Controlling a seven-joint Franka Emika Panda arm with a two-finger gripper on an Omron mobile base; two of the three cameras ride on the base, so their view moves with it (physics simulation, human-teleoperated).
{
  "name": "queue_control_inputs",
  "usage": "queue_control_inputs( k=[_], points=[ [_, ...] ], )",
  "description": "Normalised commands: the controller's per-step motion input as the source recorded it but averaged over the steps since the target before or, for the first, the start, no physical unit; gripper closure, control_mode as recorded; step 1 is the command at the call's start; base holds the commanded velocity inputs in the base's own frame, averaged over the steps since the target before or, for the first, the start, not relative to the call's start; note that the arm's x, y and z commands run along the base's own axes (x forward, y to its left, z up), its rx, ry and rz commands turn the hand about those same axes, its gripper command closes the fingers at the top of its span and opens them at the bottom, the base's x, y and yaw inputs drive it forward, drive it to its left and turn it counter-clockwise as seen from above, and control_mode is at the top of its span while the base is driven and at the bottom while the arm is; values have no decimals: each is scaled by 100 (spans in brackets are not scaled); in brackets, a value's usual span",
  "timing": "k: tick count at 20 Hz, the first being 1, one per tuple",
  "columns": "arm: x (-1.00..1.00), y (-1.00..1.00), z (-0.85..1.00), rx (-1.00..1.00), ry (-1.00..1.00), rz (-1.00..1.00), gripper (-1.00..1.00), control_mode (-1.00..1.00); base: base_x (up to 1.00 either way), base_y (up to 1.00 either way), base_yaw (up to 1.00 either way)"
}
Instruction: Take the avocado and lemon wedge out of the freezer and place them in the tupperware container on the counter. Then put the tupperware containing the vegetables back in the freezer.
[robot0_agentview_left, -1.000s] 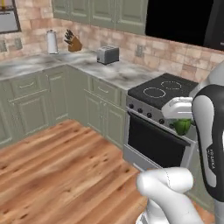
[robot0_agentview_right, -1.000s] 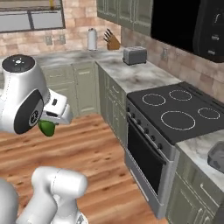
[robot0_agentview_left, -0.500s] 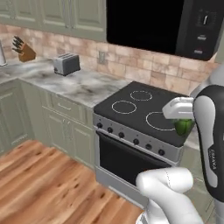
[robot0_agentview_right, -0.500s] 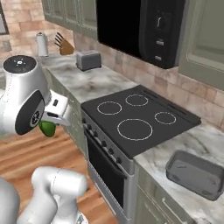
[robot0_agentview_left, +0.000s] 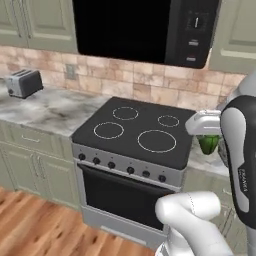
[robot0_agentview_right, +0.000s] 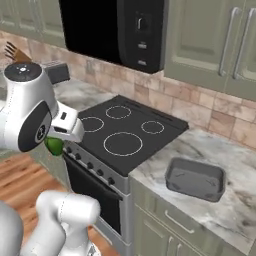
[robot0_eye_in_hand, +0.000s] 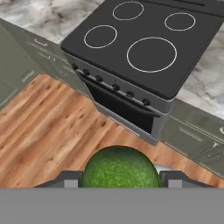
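Observation:
My gripper (robot0_eye_in_hand: 120, 177) is shut on the avocado (robot0_eye_in_hand: 120, 168), a shiny dark-green fruit wedged between the two fingertips. That avocado (robot0_agentview_left: 208, 143) hangs under the white hand, level with the stove's right edge, and shows as a green lump (robot0_agentview_right: 54, 146) below the hand in the right base view. The tupperware container (robot0_agentview_right: 195, 178), a shallow dark-grey tray, sits on the marbled counter (robot0_agentview_right: 235, 200) right of the stove. The freezer and the lemon wedge are out of view.
A black stovetop (robot0_agentview_left: 137, 131) with an oven (robot0_agentview_left: 119, 195) below stands straight ahead, under a dark microwave (robot0_agentview_left: 145, 27). A toaster (robot0_agentview_left: 22, 82) rests on the counter at far left. Olive-green cabinets (robot0_agentview_right: 165, 230) line the wall; wooden floor (robot0_eye_in_hand: 57, 131) lies below.
The whole scene has slid left as the base turned right on the spot; the stove is now centred and the grey tray has come further into view. The avocado stays held.

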Motion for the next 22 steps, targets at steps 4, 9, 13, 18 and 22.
queue_control_inputs(
  k=[4,9,13,18,22],
  points=[
    [0,0,0,0,0,0,100,100,31,0,-52],
    [0,0,0,0,0,0,100,100,63,-9,-48],
    [0,0,0,0,0,0,100,100,45,-20,-42],
    [0,0,0,0,0,0,100,100,14,-15,-36],
    [0,-14,-25,4,12,-16,100,-100,0,-9,-17]
  ],
)
